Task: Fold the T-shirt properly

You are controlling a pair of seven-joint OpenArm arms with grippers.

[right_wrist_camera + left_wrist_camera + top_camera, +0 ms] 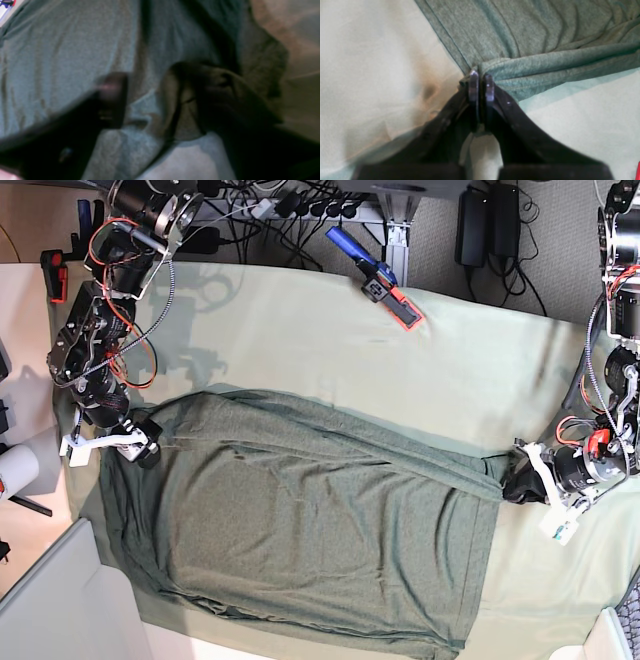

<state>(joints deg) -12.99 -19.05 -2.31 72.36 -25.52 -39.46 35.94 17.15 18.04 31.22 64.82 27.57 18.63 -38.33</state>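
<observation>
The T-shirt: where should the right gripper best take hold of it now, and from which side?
Probably the T-shirt's rumpled edge by the right gripper, approached from outside that edge. Its jaws stand open there, while the left gripper pinches the opposite corner taut.

The base camera looks down at a slant from across the table. Each wrist camera sits close behind its own gripper — both also see the dark green knit T-shirt (320,510).
</observation>
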